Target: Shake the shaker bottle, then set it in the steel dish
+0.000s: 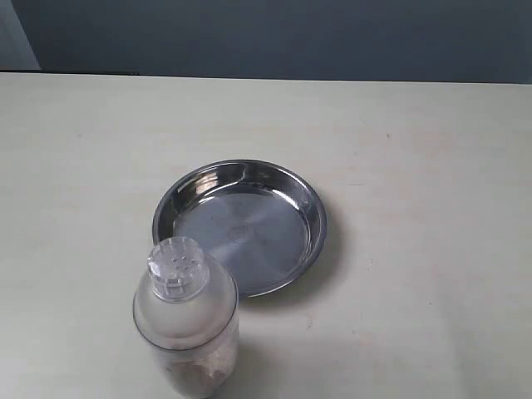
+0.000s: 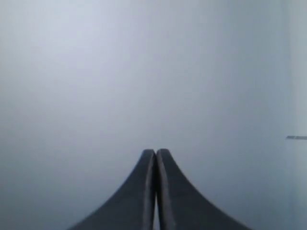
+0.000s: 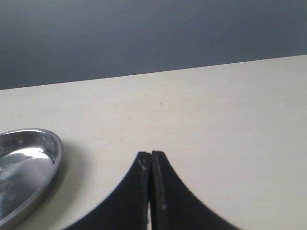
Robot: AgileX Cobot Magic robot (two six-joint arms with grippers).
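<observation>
Bottle [image 1: 187, 320] stands upright on the table [image 1: 416, 249], just beside the dish [image 1: 249, 233], covering part of its near rim from my exterior view. Left gripper [image 2: 156, 153]: fingers pressed together, facing a grey wall [image 2: 144, 72]. Right gripper [image 3: 150, 155]: fingers together, above the table near the dish.

The shaker bottle [image 1: 186, 320] is clear, with a frosted whitish shoulder, a dotted clear cap and brown and beige bits low inside. The steel dish [image 1: 241, 229] is shiny silver-grey. The tabletop [image 1: 416, 166] is pale cream and the far wall [image 1: 291, 37] is dark blue-grey.
</observation>
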